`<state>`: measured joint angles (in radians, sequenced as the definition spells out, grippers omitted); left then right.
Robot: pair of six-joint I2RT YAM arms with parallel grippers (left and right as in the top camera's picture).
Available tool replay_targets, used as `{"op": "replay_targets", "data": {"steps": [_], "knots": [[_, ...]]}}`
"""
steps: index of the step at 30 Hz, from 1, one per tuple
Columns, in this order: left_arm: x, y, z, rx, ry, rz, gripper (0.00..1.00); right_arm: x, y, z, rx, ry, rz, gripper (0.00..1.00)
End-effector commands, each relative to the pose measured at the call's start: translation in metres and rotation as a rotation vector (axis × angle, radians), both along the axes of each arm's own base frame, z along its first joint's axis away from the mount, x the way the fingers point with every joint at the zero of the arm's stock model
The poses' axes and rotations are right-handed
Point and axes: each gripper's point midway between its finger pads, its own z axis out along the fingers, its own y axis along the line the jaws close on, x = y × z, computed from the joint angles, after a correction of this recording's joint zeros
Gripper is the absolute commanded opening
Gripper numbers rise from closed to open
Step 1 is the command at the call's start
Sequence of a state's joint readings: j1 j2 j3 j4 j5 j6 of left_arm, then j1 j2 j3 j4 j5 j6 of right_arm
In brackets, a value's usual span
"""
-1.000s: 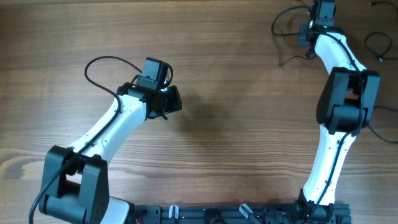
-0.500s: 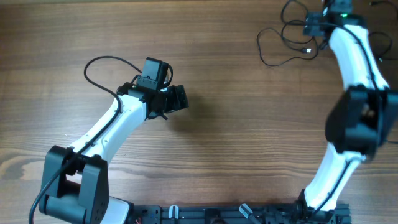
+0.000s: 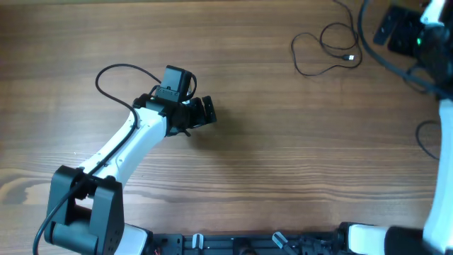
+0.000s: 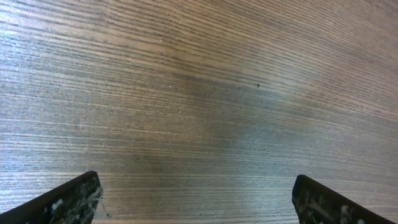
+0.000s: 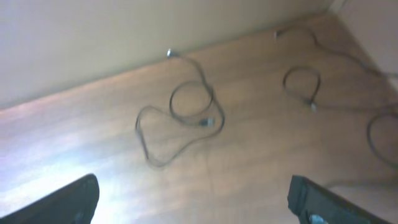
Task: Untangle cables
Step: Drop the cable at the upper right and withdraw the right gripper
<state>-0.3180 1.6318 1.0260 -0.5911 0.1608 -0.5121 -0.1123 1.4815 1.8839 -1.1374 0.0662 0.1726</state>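
Lifting away, the right gripper [image 5: 193, 199] has released the cables [image 5: 180, 118].

No legible text, label, brand, number or sign in any view: none on table [image 4: 199, 93] ahead of left claw [image 4: 196, 188], none near cables [image 5: 186, 118] ahead of right claw [image 5: 193, 190], that view blurred.
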Motion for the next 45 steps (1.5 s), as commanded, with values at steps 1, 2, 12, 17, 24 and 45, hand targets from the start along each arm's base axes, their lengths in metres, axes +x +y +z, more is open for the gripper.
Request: {"op": "replay_targets", "data": {"steps": [1,2,12,17,24,45], "knots": [[0.002,0.001,0.000,0.009,-0.005,0.001,1.00,-0.040,0.014,0.017,0.045,-0.013,0.024,1.00],[0.002,0.001,0.000,0.009,-0.005,0.000,1.00,-0.054,0.016,0.021,0.048,-0.010,0.027,1.00],[0.002,0.001,0.000,0.009,-0.005,0.000,1.00,-0.150,0.046,0.074,0.045,-0.193,0.162,1.00],[0.002,0.001,0.000,0.009,-0.005,0.000,1.00,-0.200,0.052,0.089,0.029,-0.280,0.167,1.00],[0.002,0.001,0.000,0.009,-0.005,0.000,1.00,-0.266,0.060,0.092,-0.055,-0.366,0.212,1.00],[0.002,0.001,0.000,0.009,-0.005,0.000,1.00,-0.380,0.081,0.078,-0.061,-0.582,0.249,1.00]]}}
